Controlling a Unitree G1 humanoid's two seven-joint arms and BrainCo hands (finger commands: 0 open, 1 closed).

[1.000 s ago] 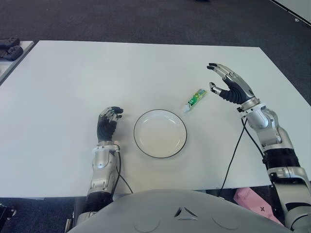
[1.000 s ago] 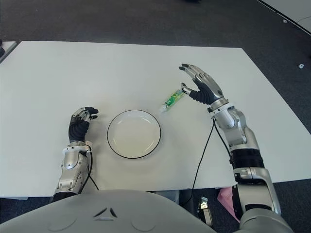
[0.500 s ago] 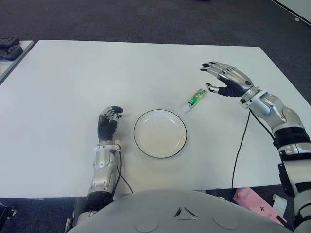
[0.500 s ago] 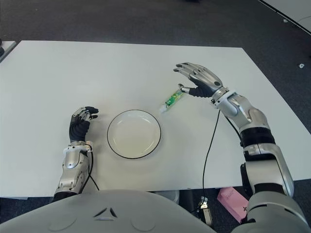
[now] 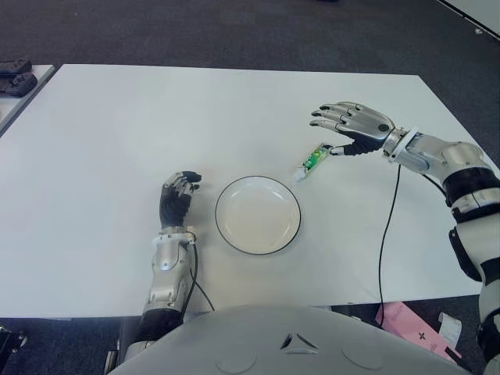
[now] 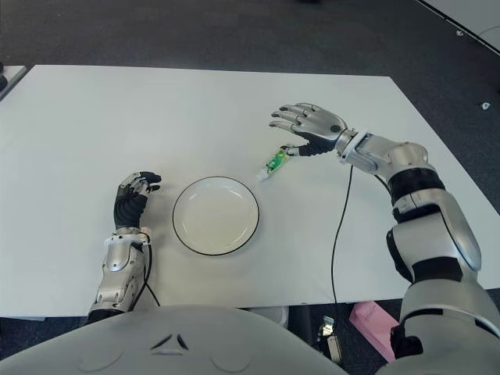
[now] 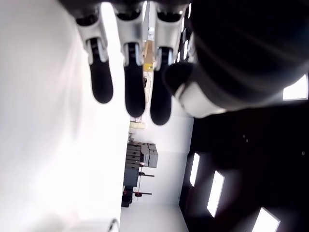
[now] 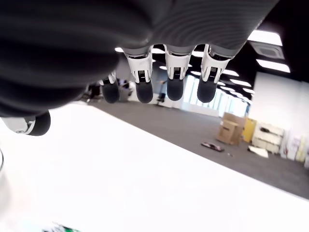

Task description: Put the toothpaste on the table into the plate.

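Left eye view: the right hand [image 5: 353,125] hovers over the far end of the toothpaste [image 5: 316,159], fingers spread, nothing grasped. The toothpaste lies flat on the table [image 5: 117,133], just beside the plate [image 5: 257,214] but outside it. Risk: the tube is small and low; closing off-centre may flick it aside or pinch only its tip. The left hand [image 5: 175,197] shows left of the plate, fingers curled, empty.

On the tabletop [image 5: 94,156], the toothpaste [image 5: 315,159] lies behind and right of the plate [image 5: 258,215].
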